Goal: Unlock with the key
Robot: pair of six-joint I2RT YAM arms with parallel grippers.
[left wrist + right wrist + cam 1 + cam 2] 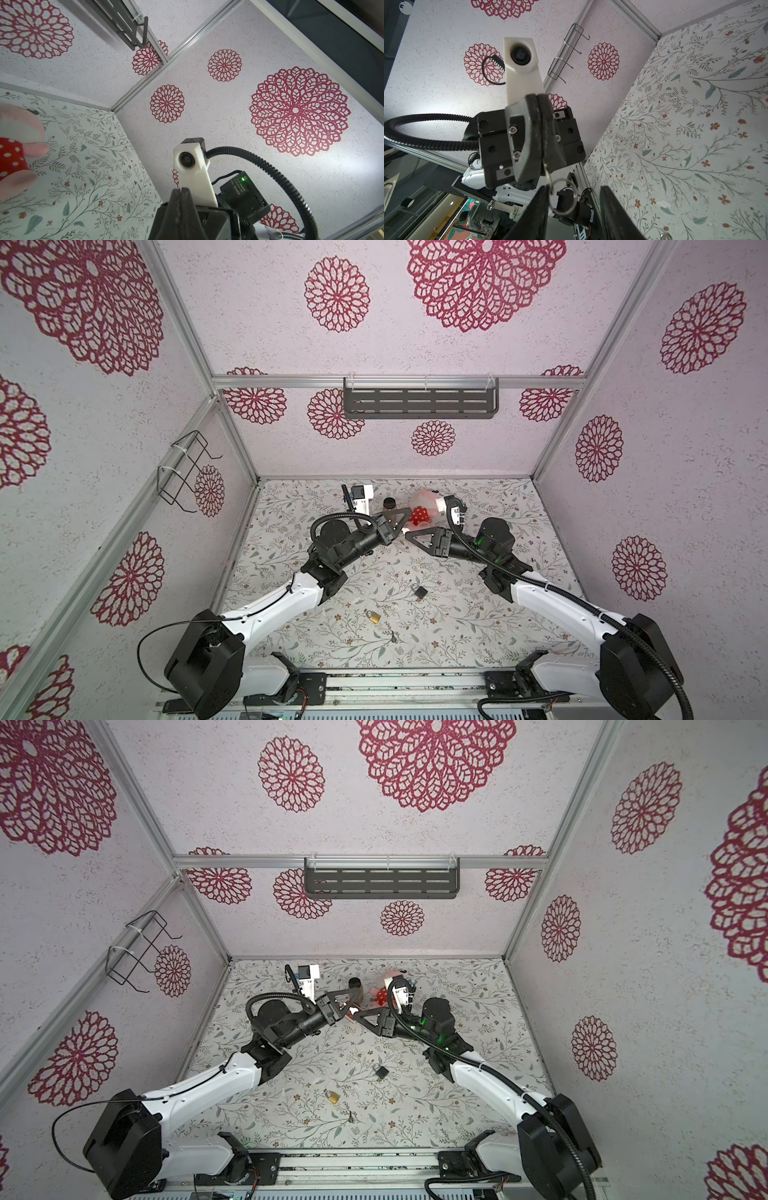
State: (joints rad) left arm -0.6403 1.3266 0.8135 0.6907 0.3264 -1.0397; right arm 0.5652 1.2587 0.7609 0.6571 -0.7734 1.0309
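In both top views my two grippers meet tip to tip above the middle of the table, the left gripper [398,527] [352,1006] just above the right gripper [409,537] [360,1016]. The right wrist view shows the left gripper [542,128] shut, with a bit of the key's metal and its key ring [563,195] hanging out of the jaws. My right gripper [574,199] is open around that ring, and one finger [537,207] touches it. On the table lie a black padlock [420,591] [382,1071], a brass padlock [374,617] [333,1097] and another small key [393,638] [351,1119].
A plush toy in a red dotted dress [419,516] [12,153] and a dark-capped bottle [389,503] stand behind the grippers. A grey slotted shelf [419,400] hangs on the back wall, a wire rack [187,472] on the left wall.
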